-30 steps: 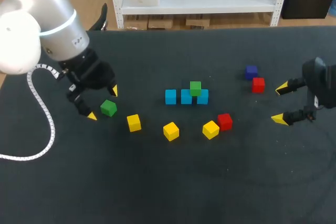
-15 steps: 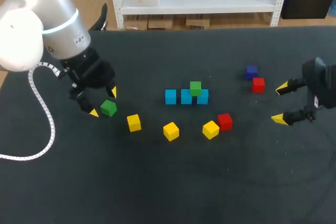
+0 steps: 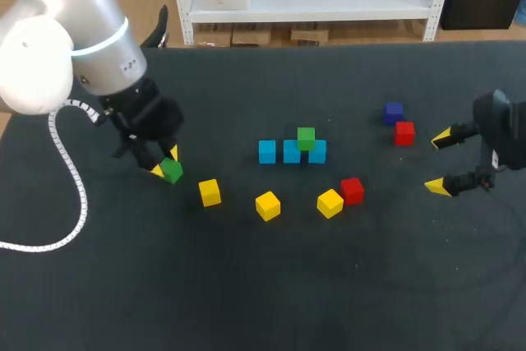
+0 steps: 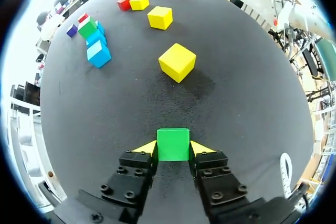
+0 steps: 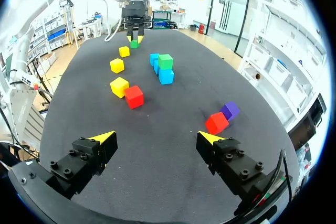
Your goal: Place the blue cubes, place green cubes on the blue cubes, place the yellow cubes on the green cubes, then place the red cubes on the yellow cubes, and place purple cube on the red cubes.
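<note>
The left arm angles down over the left of the surface [image 3: 246, 285], its left claw [image 3: 164, 162] narrowed onto a green cube [image 3: 171, 170] resting there, one yellow tip against each side. The right claw [image 3: 440, 162] hovers wide open at the right, near a red cube [image 3: 403, 132].

A green cube [image 4: 173, 144] sits flat on the tabletop [image 4: 252, 103] between the fingers of the left claw [image 4: 173, 149], whose yellow tips meet its two sides. Just ahead of that claw lies a yellow cube [image 4: 177, 62], turned a little. Farther ahead are a second yellow cube [image 4: 160, 17] and a third yellow cube [image 4: 139, 2], with a red cube [image 4: 124, 3] just beside the third. Off to one side, three blue cubes [image 3: 291, 151] stand in a close row, and a second green cube [image 3: 306, 137] rests on top toward the end nearer the right claw [image 5: 156, 137]. Ahead of that wide-open claw, a second red cube [image 5: 216, 123] and a purple cube [image 5: 230, 110] lie just beside each other.
</note>
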